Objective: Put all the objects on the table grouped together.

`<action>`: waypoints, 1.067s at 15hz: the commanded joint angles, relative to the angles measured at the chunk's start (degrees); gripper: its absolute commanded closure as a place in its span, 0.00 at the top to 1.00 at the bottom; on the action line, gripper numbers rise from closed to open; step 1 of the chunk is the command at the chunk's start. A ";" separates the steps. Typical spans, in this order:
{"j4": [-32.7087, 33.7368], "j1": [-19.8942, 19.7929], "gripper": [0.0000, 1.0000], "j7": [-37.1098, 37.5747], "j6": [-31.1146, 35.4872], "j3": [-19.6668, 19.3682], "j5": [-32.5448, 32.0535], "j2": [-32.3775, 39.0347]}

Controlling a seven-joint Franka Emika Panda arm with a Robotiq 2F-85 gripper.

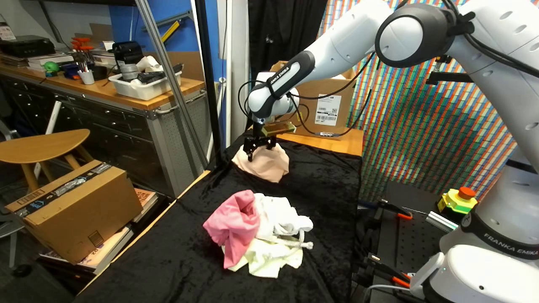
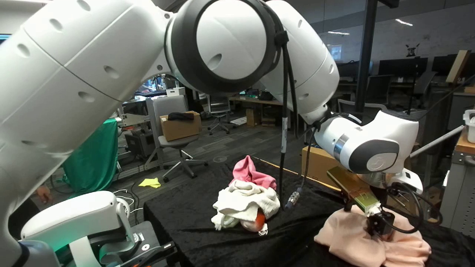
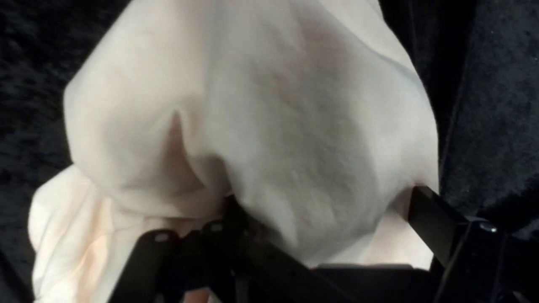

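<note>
A peach cloth [image 1: 269,168] lies crumpled at the far end of the black-covered table; it also shows in an exterior view [image 2: 345,237] and fills much of the wrist view [image 3: 252,109]. My gripper [image 1: 260,150] is down at this cloth, fingers spread wide; in the wrist view [image 3: 326,200] folds of cloth bulge between the fingers. The left fingertip is partly hidden in the folds. Mid-table, a pink cloth [image 1: 233,214], a white cloth [image 1: 278,214] and a pale yellow cloth [image 1: 269,257] lie in one heap. A red-orange item [image 2: 260,218] peeks out beneath the white cloth.
The table [image 1: 324,252] has a black cover. A large cardboard box [image 1: 313,107] stands behind the gripper at the far end. Another cardboard box [image 1: 80,210] sits beside the table's long edge. An arm cable [image 2: 284,148] hangs down in an exterior view.
</note>
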 commanded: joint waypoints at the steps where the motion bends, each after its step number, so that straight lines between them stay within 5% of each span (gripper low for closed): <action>1: 0.08 1.45 1.00 -2.23 -3.44 -1.60 -2.88 -1.19; 5: 0.07 2.11 1.00 -3.45 -4.58 -1.82 -4.83 -1.44; 8: 0.14 2.48 0.66 -4.07 -4.85 -1.89 -5.33 -1.36; 16: -0.19 1.51 0.10 -7.56 -7.28 -0.30 -4.59 -2.06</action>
